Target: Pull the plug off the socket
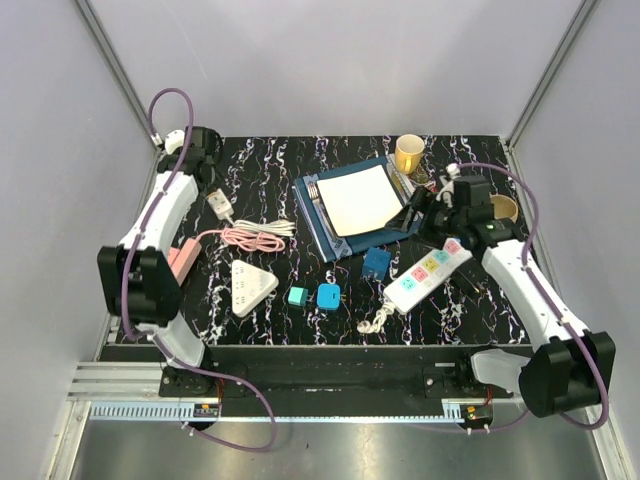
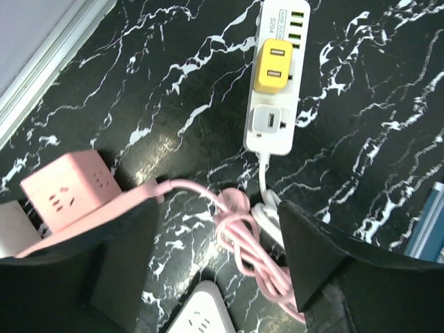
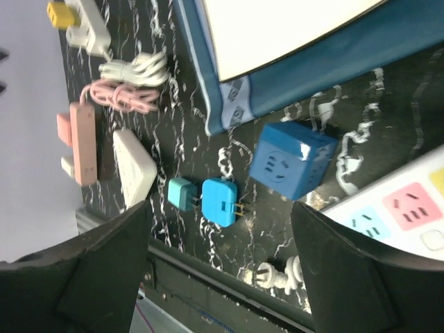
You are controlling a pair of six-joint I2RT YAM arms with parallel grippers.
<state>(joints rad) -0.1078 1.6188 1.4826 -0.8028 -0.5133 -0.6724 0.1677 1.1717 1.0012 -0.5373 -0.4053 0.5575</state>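
Approach step, nothing grasped: left gripper spread and empty, hovering short of the white power strip with the yellow plug seated mid-strip; next likely move over the strip and pinch the plug; right gripper spread, well away from the strip.

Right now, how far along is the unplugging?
Done: nothing yet; the yellow plug sits seated in the white power strip, a white plug beside it. In hand: nothing; the left gripper hangs open short of it, the right gripper open near the blue cube. Left: grasp and pull.
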